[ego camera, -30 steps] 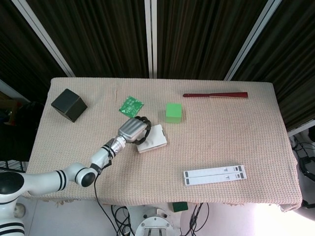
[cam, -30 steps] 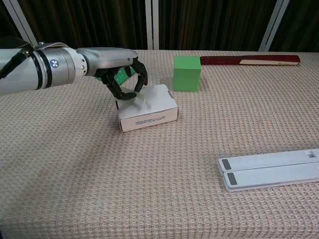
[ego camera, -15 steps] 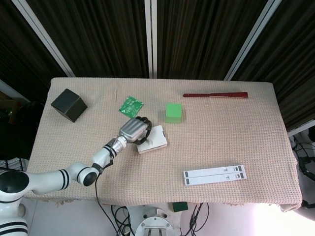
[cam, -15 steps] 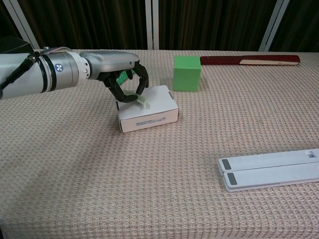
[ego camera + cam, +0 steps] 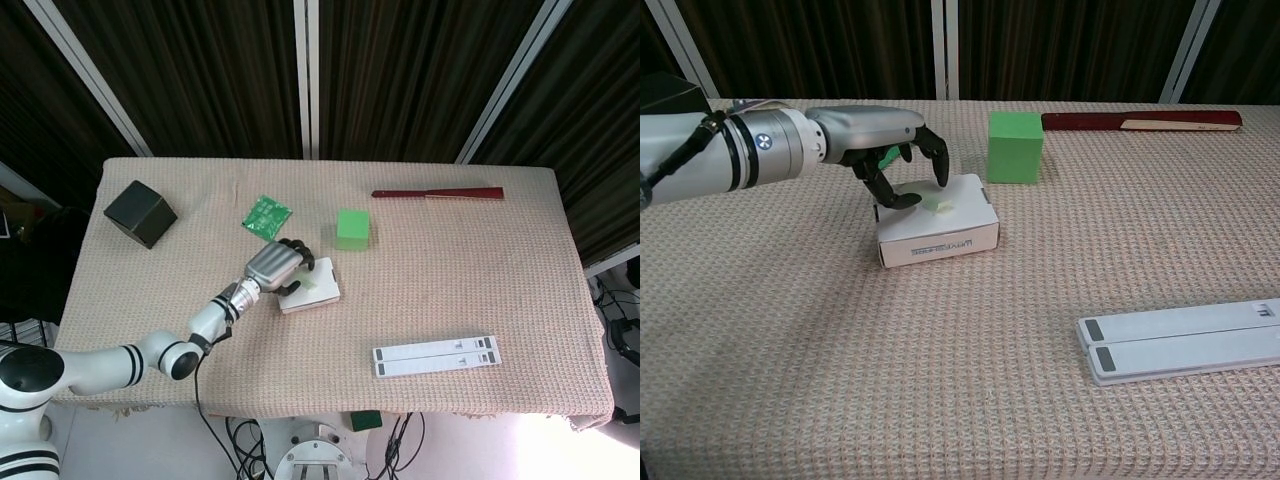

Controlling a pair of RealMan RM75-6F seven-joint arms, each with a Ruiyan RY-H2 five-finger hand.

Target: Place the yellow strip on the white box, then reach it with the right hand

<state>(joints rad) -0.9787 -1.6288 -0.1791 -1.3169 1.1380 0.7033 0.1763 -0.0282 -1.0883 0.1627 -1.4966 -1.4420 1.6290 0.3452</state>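
The white box point(image 5: 940, 240) stands left of the table's centre, also seen in the head view point(image 5: 320, 294). A small pale yellow strip point(image 5: 939, 203) lies flat on its top, faintly seen from above point(image 5: 314, 282). My left hand point(image 5: 895, 160) hovers over the box's back left part with its fingers spread apart above the strip and nothing held between them; from the head camera the hand point(image 5: 275, 265) covers the box's left half. My right hand appears only at the right edge of the head view.
A green cube point(image 5: 1015, 147) stands just behind the box on the right. A green card point(image 5: 267, 214) and a black box point(image 5: 140, 212) lie at the back left. A dark red strip point(image 5: 438, 193) lies at the back right, two white bars point(image 5: 1185, 340) at the front right.
The left hand has lowered the yellow strip onto the box top and spread its fingers, letting it go. The strip now lies flat on the box.
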